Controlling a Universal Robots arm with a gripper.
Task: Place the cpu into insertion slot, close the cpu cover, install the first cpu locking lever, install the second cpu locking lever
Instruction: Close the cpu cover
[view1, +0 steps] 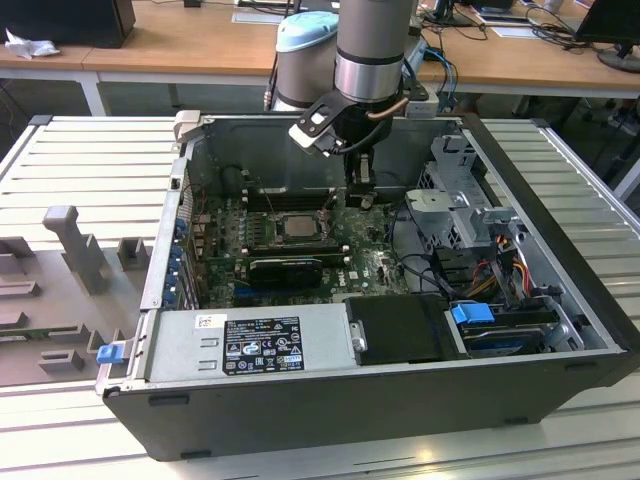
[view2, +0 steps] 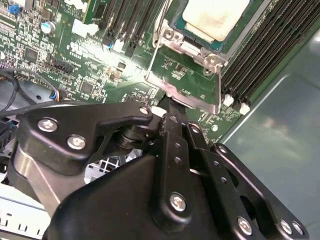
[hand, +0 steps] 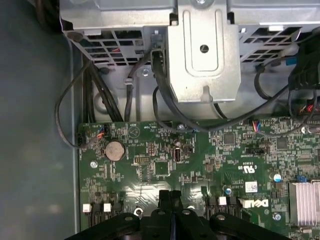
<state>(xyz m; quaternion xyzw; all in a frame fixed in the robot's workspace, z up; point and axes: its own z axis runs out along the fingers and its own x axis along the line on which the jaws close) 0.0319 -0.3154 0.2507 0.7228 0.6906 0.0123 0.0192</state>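
The cpu (view2: 216, 15), square with a silvery top, lies in the dark-framed insertion slot (view2: 176, 24) on the green motherboard; in the exterior view the cpu (view1: 297, 226) sits mid-board. The cpu cover (view2: 184, 95), a thin metal frame with a window, is hinged at the slot and tilted up from it, board showing through the window. My gripper (view2: 170, 106) is shut, its black fingertips right at the cover's free edge. In the exterior view the gripper (view1: 360, 198) hangs just to the exterior view's right of the cpu. Its fingers (hand: 170, 199) are pressed together in the first wrist view.
Long black memory slots (view2: 265, 45) flank the socket. A black graphics card (view1: 285, 268) lies in front of it, and the power supply (view1: 250, 345) fills the case front. A metal drive cage (view1: 460, 200) and loose cables (view1: 420, 265) stand at the exterior view's right.
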